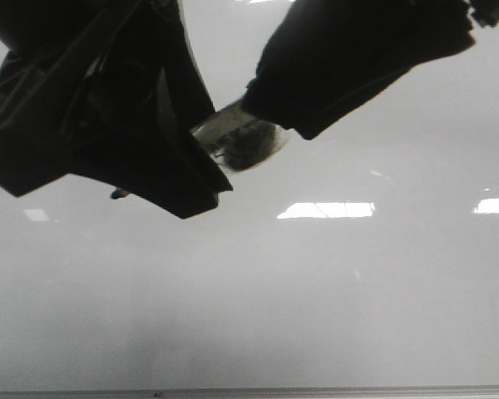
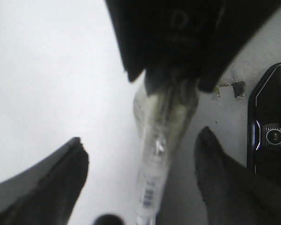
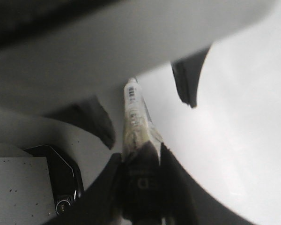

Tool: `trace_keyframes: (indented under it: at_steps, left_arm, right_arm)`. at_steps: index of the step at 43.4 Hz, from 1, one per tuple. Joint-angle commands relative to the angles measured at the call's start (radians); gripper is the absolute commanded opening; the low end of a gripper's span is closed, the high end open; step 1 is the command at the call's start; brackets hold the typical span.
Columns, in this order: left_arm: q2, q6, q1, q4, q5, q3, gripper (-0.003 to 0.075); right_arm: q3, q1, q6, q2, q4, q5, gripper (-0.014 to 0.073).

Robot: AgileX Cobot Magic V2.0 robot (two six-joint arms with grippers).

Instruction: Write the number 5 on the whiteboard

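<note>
Front view alone shows whiteboard rail; wrist views show marker.

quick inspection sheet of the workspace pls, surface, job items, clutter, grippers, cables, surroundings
surface: whiteboard is glossy pale grey with bright glare patches; a thin grey rail runs along its lower edge.
job's things: a clear-bodied marker is present; no number 5 or any drawn line seen on the visible board.
clutter: a dark device with a round dial shows at the edge of both wrist views.
grippers: right gripper has its jaws closed on one end of the marker; left gripper has its jaws apart on either side of the marker's barrel, not touching it.
cables: nothing seen.
surroundings: nothing seen beyond the board; the arms block the upper part of the front view.
</note>
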Motion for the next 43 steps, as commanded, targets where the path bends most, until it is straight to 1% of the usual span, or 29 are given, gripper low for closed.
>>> trace_keyframes:
  at_steps: [1, 8, 13, 15, 17, 19, 23, 25, 28, 29, 31, 37, 43]
  left_arm:
    - [-0.033, -0.017, -0.005, -0.013, -0.057, -0.034, 0.0585]
    - [-0.033, -0.017, -0.005, -0.013, -0.057, -0.034, 0.0585]
    - [-0.033, -0.017, -0.005, -0.013, -0.057, -0.034, 0.0582]
    - [-0.033, -0.017, -0.005, -0.013, -0.057, -0.034, 0.0571]
    - [-0.033, -0.017, -0.005, -0.013, -0.057, -0.034, 0.0536]
    - [-0.033, -0.017, -0.005, -0.013, -0.057, -0.034, 0.0482]
    - [-0.033, -0.017, -0.005, -0.013, -0.057, -0.034, 0.0323]
    - [-0.033, -0.017, -0.005, -0.013, -0.057, -0.034, 0.0222]
    - [-0.033, -0.017, -0.005, -0.013, -0.057, -0.034, 0.0090]
    - [-0.033, -0.017, -0.005, -0.013, -0.057, -0.034, 0.0067]
    - [-0.031, -0.017, -0.005, -0.013, -0.057, -0.034, -0.0013]
    - [-0.031, -0.017, -0.005, -0.013, -0.057, -0.034, -0.0020]
    - [-0.031, -0.017, -0.005, -0.013, -0.059, -0.034, -0.0020]
  right_arm:
    - [0.019, -0.072, 0.029, -0.068, -0.005, -0.038, -0.0060]
    - [0.113, -0.271, 0.038, -0.177, -0.007, -0.035, -0.0060]
    - [0.140, -0.402, 0.048, -0.251, 0.010, -0.047, -0.0060]
    - [0.142, -0.443, 0.053, -0.273, 0.027, -0.056, -0.0060]
    - [0.142, -0.475, 0.054, -0.286, 0.050, -0.069, -0.0060]
    - [0.142, -0.495, 0.054, -0.287, 0.071, -0.090, -0.0060]
    - [0.142, -0.503, 0.054, -0.283, 0.084, -0.128, -0.0060]
    - [0.142, -0.503, 0.054, -0.277, 0.084, -0.143, -0.0060]
    - [0.142, -0.503, 0.054, -0.274, 0.084, -0.163, -0.0060]
    - [0.142, -0.503, 0.054, -0.274, 0.084, -0.168, -0.0060]
    - [0.142, -0.503, 0.054, -0.274, 0.085, -0.177, -0.0060]
    - [0.126, -0.503, 0.054, -0.243, 0.085, -0.184, -0.0060]
    - [0.036, -0.503, 0.054, -0.124, 0.086, -0.218, -0.0060]
